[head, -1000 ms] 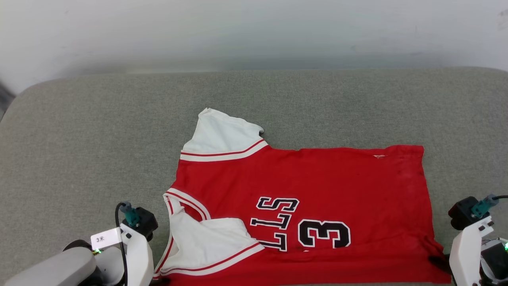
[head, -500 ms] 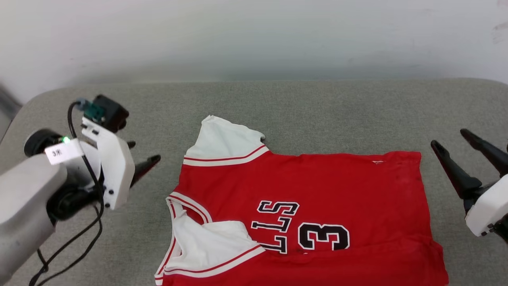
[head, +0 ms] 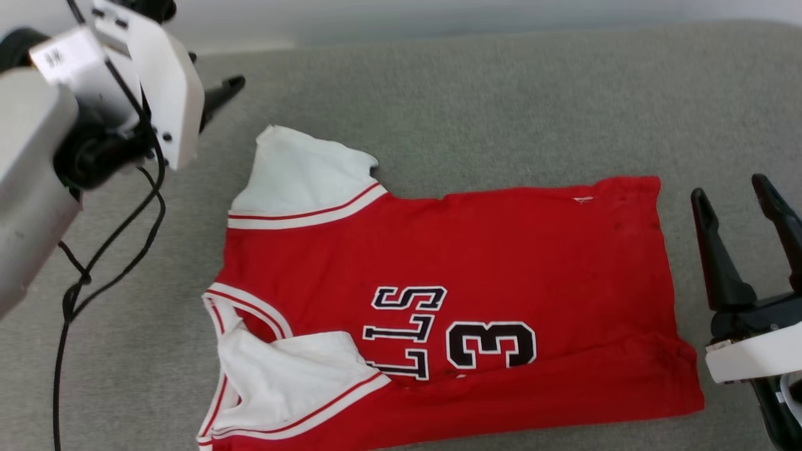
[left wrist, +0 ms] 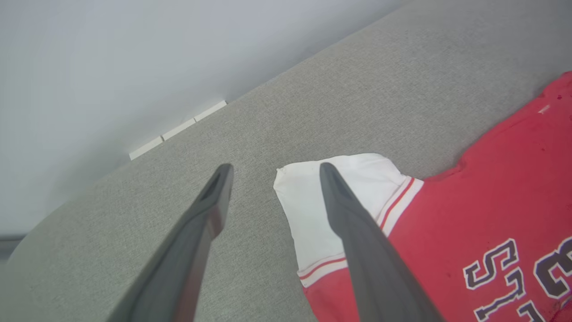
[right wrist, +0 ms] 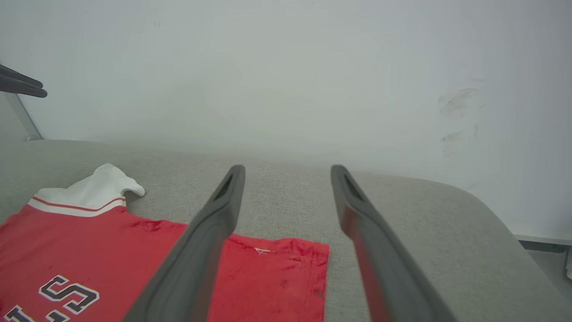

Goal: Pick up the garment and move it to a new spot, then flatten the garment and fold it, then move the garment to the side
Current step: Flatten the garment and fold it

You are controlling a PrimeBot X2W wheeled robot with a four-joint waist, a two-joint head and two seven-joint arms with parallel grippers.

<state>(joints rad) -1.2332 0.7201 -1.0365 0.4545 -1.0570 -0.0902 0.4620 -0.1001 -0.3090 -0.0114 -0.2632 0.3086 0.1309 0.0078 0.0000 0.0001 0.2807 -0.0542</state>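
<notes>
Red garment [head: 501, 263] lies front-up, mostly flat, on the grey cushion [head: 501, 94]; its near sleeve [head: 294, 376] is tucked over the chest. At either end the left tool [left wrist: 272, 170] and right tool [head: 730, 188] hover, jaws spread, empty. Folding now could trap that crease.

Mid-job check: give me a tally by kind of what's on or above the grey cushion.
Garment: 1, red and white, lying on the grey cushion.
Grippers: 2, left gripper and right gripper, both open, holding nothing.
Total: 3.
</notes>
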